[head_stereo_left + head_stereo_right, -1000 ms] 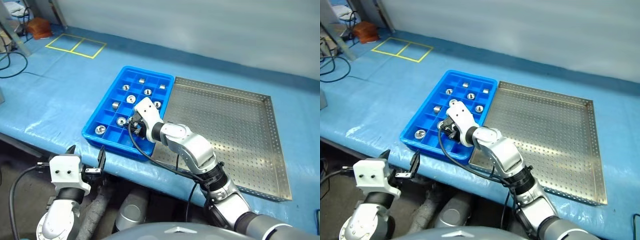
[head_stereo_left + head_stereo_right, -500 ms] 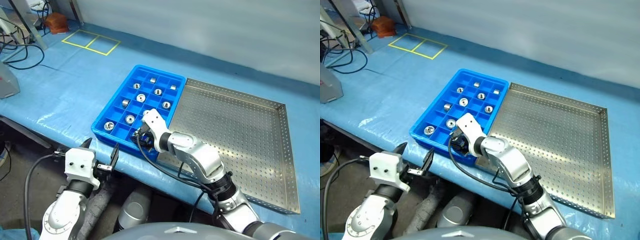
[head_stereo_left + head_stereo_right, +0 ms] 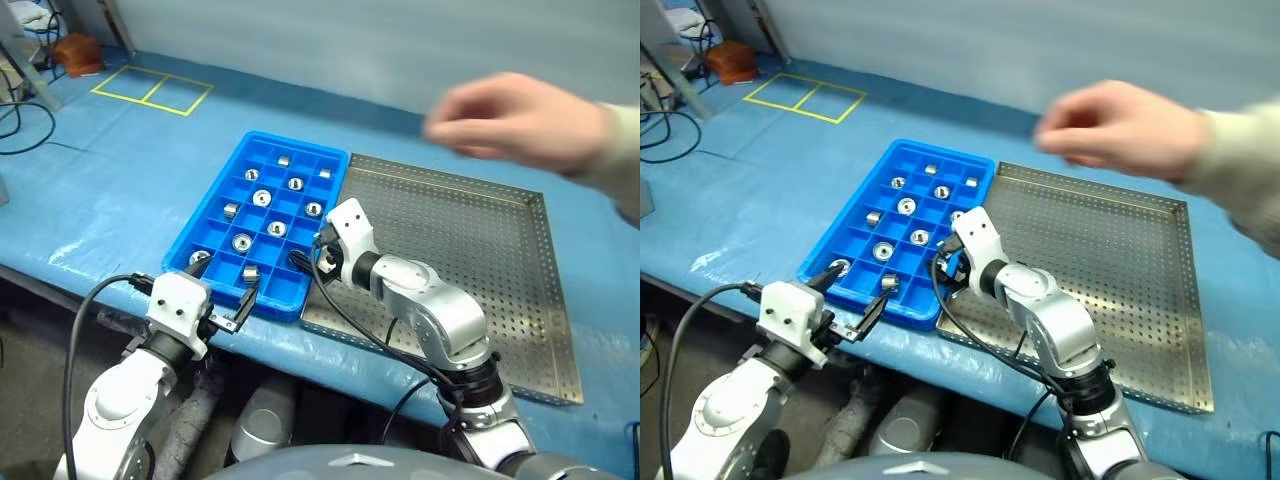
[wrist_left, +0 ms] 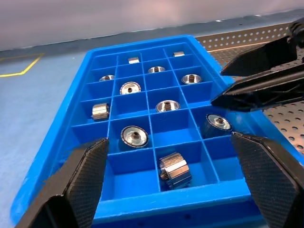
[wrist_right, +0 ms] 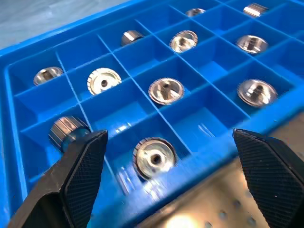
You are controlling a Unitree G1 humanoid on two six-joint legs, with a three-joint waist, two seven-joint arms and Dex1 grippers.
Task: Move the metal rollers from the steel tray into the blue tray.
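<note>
The left gripper [image 3: 225,300] is hovering with jaws spread wide at the near edge of the blue tray [image 3: 212,222]. Just beyond, the right gripper [image 3: 318,252] is hanging empty and wide apart over the tray's border with the steel tray [image 3: 520,290]. The metal rollers [image 4: 175,170] are sitting in the blue compartments; the steel tray looks bare, so the transfer seems finished. Farther off, a person's hand [image 3: 515,122] is reaching over the steel tray, perhaps restocking.

Glossy metal rollers [image 5: 154,158], smooth blue plastic tray [image 3: 208,222], perforated steel tray [image 3: 470,250].
</note>
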